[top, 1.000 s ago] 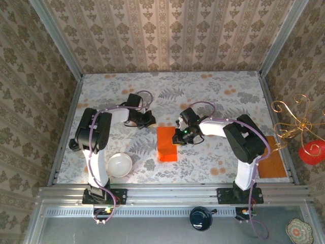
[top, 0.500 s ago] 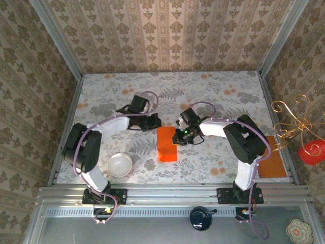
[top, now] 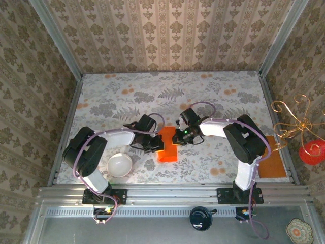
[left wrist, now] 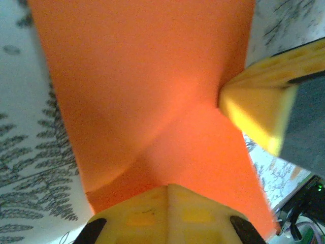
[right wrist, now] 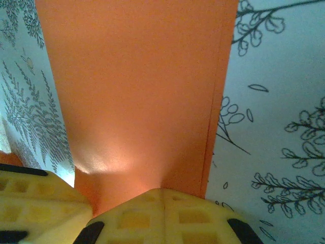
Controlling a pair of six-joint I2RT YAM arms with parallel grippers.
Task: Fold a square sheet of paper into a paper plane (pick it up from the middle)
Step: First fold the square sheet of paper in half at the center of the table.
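Closed fingers (left wrist: 142,218) low on orange paper (left wrist: 147,76)

Floral-print table (top: 218,101). Orange sheet of paper (top: 169,152) lies at centre frame, probably folded over, hard to tell. White bowl (top: 120,164) lower left. Brownish-orange rectangle (top: 271,162) lower right edge.

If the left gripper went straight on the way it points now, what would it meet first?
The square sheet of paper, already at the left gripper's shut tips; under it probably the table; depth is unclear.
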